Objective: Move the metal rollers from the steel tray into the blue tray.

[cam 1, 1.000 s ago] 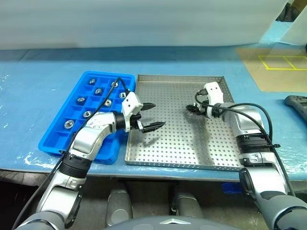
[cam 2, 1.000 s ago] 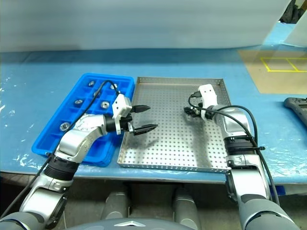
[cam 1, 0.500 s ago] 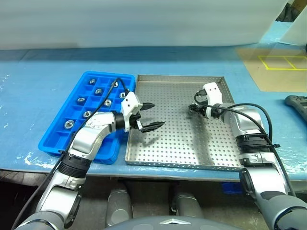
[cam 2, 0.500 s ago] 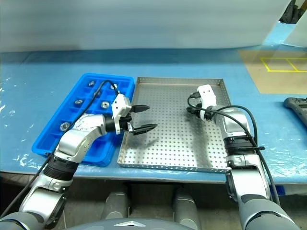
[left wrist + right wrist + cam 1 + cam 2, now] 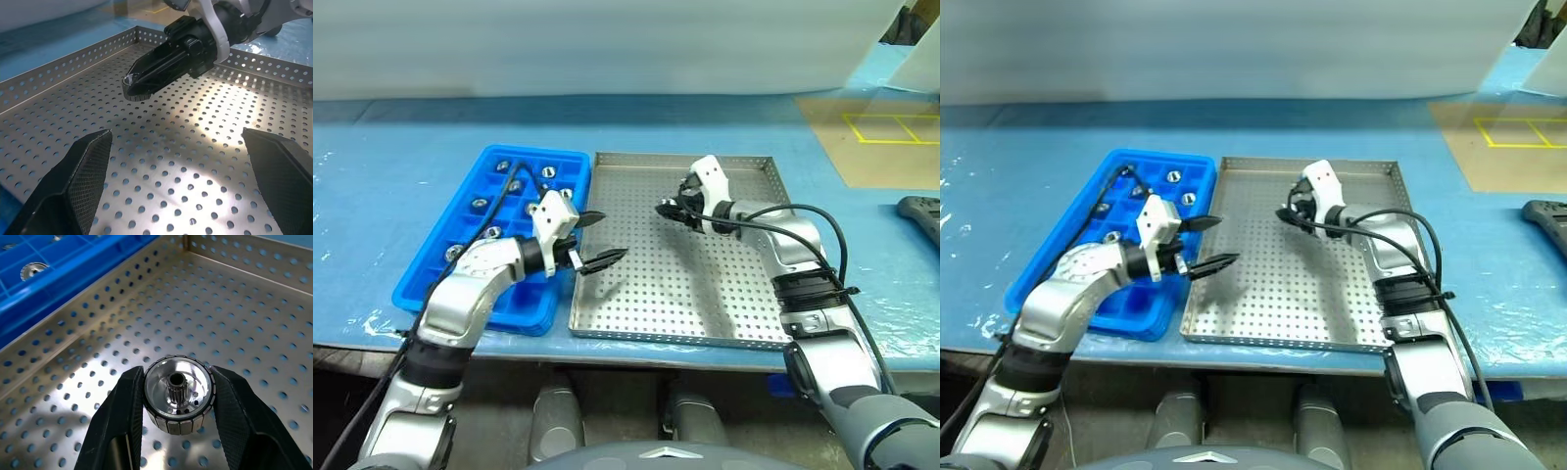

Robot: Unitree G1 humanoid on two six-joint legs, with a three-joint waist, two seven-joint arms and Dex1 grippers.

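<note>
The right gripper (image 5: 178, 431) was clamped on one metal roller (image 5: 179, 394), its two black fingers (image 5: 122, 421) pressed against the roller's ribbed sides so that the shiny face with its dark centre hole looked back at the wrist camera. Held that way, the roller hung above the perforated floor of the steel tray (image 5: 254, 333), not touching it, over the tray's far middle part in the head views (image 5: 668, 209). From the left wrist camera the same closed fingertips showed as a dark wedge with the roller's rim at their tip (image 5: 133, 84), tilted down toward the tray floor. The left gripper (image 5: 597, 238) stood wide open and held nothing, its fingers (image 5: 80, 176) spread apart above the near left part of the steel tray, just beside the rim that met the blue tray (image 5: 440, 294). The two grippers pointed toward each other, apart. The blue tray lay just to the left of the steel tray, side against side, and several of its square compartments each held one of the other metal rollers (image 5: 548, 172). Both trays rested on a blue-covered table (image 5: 391, 186).
</note>
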